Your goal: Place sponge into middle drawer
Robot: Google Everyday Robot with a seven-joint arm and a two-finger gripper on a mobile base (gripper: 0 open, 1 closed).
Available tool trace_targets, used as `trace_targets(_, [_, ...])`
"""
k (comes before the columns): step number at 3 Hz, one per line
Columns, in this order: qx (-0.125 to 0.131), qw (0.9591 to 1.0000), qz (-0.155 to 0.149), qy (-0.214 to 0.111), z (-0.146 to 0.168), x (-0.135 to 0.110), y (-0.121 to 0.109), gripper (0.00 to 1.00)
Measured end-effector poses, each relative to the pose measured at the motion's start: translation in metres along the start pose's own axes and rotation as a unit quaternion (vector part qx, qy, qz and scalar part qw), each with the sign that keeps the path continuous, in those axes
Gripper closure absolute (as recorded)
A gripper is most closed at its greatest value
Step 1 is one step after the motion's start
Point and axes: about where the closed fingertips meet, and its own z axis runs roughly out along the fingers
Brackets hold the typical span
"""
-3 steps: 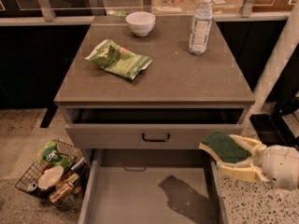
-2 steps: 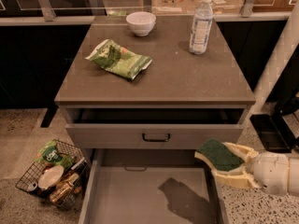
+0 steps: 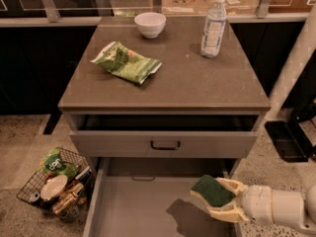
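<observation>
The sponge [image 3: 212, 190], green scouring face up with a pale yellow edge, is held between the cream fingers of my gripper [image 3: 216, 197]. The gripper comes in from the lower right and holds the sponge over the right side of the open middle drawer [image 3: 131, 206], above its pale grey floor. A dark shadow of the gripper lies on the drawer floor just left of it. The drawer above [image 3: 165, 143], with a grey front and small black handle, is slightly open.
On the cabinet top [image 3: 207, 85] lie a green-and-white snack bag [image 3: 126, 62], a white bowl [image 3: 150, 23] and a water bottle [image 3: 214, 25]. A wire basket [image 3: 57, 184] of items stands on the floor at left. A white pole [image 3: 295, 63] stands at right.
My gripper has moved down and a little left with the sponge, from beside the drawer's right wall to over its right side.
</observation>
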Motion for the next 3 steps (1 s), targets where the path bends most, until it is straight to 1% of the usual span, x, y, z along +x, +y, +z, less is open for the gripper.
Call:
trace_targets(1, [-0.030,0.9995,0.009,-0.009,0.050,0.035,0.010,1.00])
trace_targets(2, [-0.049,0.9987,0.013,-0.011,0.100,0.069,0.021,1.00])
trace_targets(3, [-0.053,0.9985,0.010,-0.006,0.136,0.095,0.021,1.00])
